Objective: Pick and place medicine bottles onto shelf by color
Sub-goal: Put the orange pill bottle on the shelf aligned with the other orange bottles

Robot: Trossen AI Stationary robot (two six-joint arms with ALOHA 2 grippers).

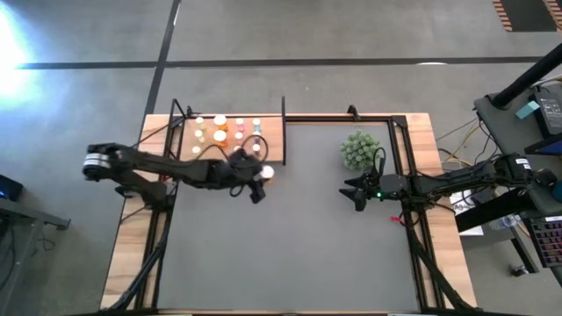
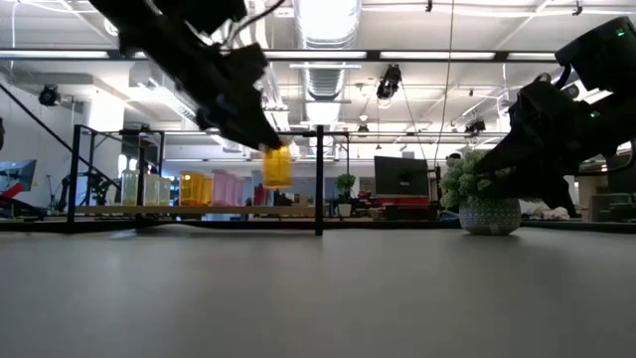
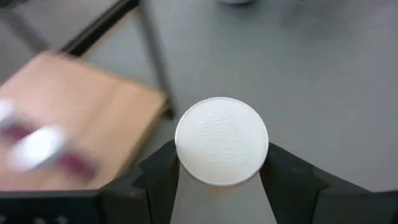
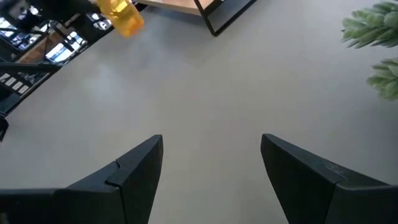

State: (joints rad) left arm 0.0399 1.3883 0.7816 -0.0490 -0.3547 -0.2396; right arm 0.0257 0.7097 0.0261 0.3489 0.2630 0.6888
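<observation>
Gripping a yellow bottle [image 3: 222, 142] by its sides, the left jaws [image 1: 260, 178] are carrying it clear of the table [image 1: 290, 246], just off the shelf [image 1: 270, 132] corner at about 5 o'clock. Other bottles [image 1: 219, 130] are already crowding the board, so a careless descent could be knocking neighbours over. Right jaws [image 4: 211, 168] are waiting open by the plant [image 1: 360, 149].

— What sits on the grey mat [image 1: 290, 254]?
— A small green bushy plant [image 1: 360, 149] in a speckled pot [image 2: 489, 215], toward the far right corner; nothing touches it.
— And around the mat?
— A light wooden table rim [image 1: 130, 237]; beyond it a concrete floor [image 1: 351, 35] crossed by dark lines; a monitor [image 2: 400, 177] glows far behind.
</observation>
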